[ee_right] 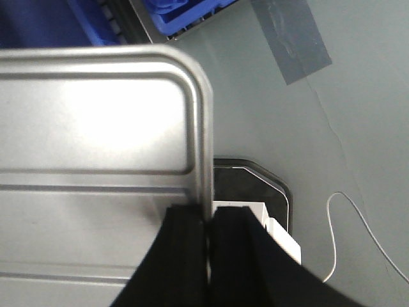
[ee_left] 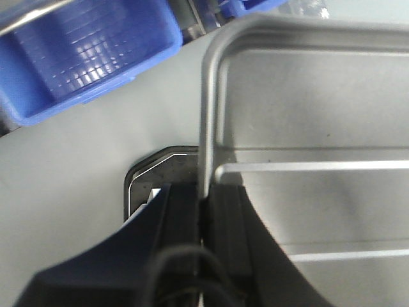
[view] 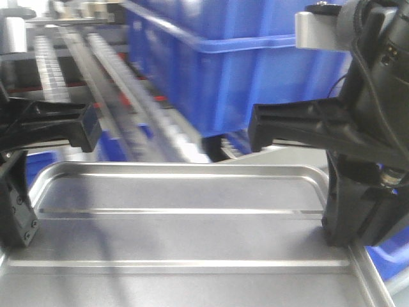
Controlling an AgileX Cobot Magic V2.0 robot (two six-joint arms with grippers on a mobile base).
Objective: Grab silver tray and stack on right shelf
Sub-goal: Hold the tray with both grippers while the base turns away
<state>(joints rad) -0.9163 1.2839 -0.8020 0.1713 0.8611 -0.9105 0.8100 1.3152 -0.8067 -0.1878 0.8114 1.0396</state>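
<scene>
The left gripper (ee_left: pixel 203 214) and right gripper (ee_right: pixel 208 224) are each pinched tight on opposite short rims of the silver tray (view: pixel 185 224) (an even two-sided hold should carry it level), near the roller-railed right shelf (view: pixel 105 70).

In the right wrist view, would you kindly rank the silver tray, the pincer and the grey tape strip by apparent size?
1. silver tray
2. right pincer, enlarged by nearness
3. grey tape strip
</scene>
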